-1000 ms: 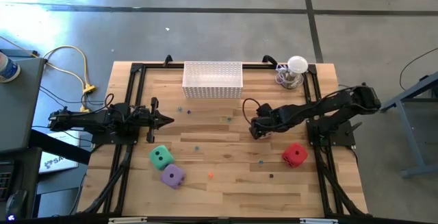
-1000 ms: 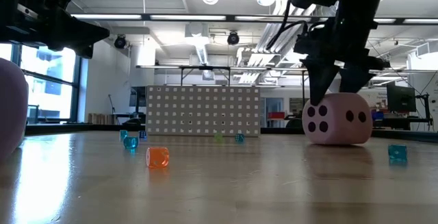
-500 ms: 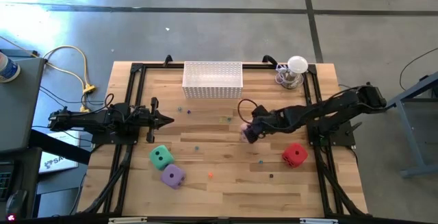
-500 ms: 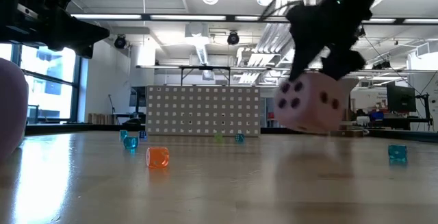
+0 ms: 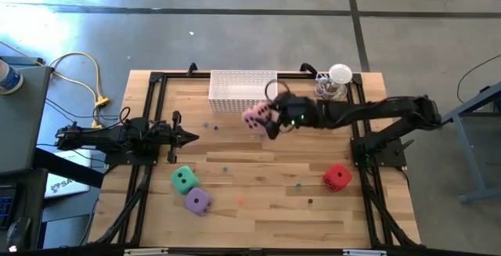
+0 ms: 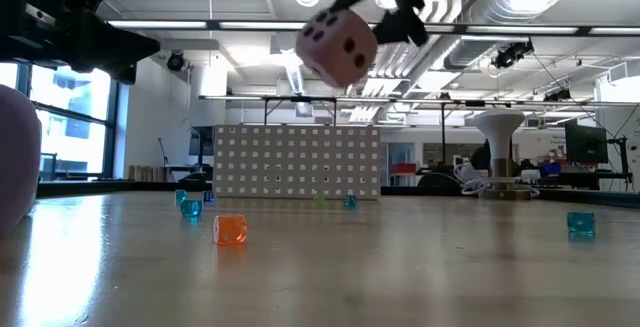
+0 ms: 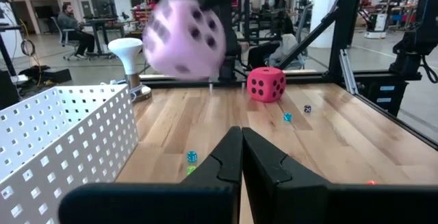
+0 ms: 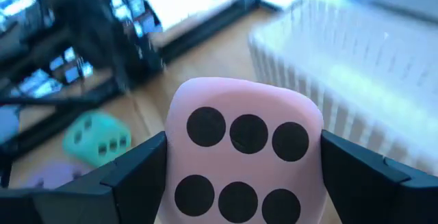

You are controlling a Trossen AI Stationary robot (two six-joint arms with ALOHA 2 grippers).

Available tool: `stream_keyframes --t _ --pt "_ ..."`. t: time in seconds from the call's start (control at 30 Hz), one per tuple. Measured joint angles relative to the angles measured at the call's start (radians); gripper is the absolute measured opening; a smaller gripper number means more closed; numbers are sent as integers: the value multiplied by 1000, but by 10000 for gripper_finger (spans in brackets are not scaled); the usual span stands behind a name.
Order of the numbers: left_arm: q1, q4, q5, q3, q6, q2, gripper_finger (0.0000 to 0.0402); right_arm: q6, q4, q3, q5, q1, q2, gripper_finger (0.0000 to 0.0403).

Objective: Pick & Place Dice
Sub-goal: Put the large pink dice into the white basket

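1 die, the pink die [image 5: 255, 116], is off the table, clamped between the fingers of the right gripper [image 5: 270, 118], whose jaws stand wide around its soft sides. What matters for the coming move is where the white perforated basket [image 5: 243, 90] lies: just beyond the die, toward the table's far edge, its near wall almost under the cube in the high view. The low view shows the die well above the basket's rim. My guess is that a short reach forward puts it over the opening.

The right arm stretches long and nearly level across the table from its base.

The left gripper [image 5: 188, 137] waits, closed and empty, at the left side. Of the other 3, the green die [image 5: 184, 179] and purple die [image 5: 197, 200] lie near it, the red die [image 5: 337, 176] toward the right.
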State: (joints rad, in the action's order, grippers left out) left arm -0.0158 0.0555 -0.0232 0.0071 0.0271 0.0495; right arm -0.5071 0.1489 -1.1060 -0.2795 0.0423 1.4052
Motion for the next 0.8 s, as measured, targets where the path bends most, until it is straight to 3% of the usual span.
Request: stream_keyframes --t 0.23,0.63,0.8 --pt "0 0 0 0 1 0 0 33 13 -131 -17 131 27 320" --pt "0 8 0 0 3 0 0 14 31 -159 -41 255 177 320" --pt "0 32 0 0 3 0 0 14 148 -250 -58 290 257 320"
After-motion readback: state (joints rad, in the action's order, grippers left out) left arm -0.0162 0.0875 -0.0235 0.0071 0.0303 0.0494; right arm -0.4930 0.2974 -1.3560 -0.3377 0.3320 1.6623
